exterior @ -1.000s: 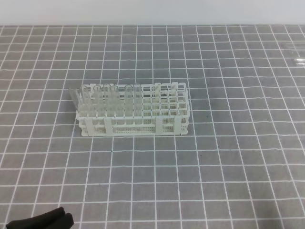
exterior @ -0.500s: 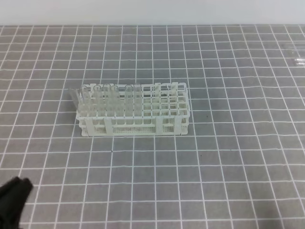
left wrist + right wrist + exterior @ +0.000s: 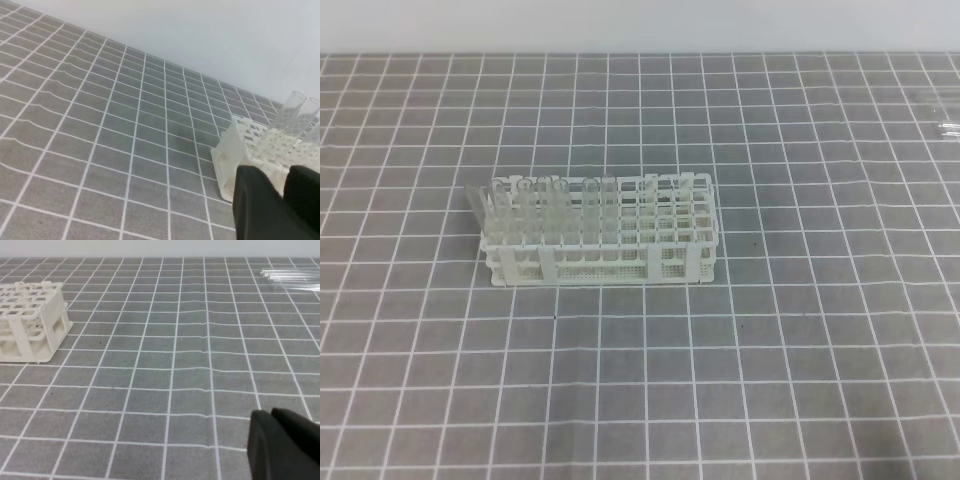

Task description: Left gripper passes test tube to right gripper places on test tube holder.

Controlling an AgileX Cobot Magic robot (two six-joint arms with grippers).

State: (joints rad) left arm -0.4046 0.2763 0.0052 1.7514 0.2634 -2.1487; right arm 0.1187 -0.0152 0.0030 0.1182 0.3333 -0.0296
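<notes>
The left gripper (image 3: pixel 282 200) has left the high view at seven o'clock. Its jaws hold nothing, slightly apart. Right gripper (image 3: pixel 272 432) jaws: cannot tell. The test tube holder (image 3: pixel 680 262) waits.

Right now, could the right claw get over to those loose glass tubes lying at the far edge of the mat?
Probably yes. In the right wrist view the right gripper looks shut and empty, and only bare gridded mat lies between it and the loose tubes. The rack stands off to the side.

Lab bench: test tube holder (image 3: pixel 601 233); gridded mat (image 3: pixel 800 330).
</notes>
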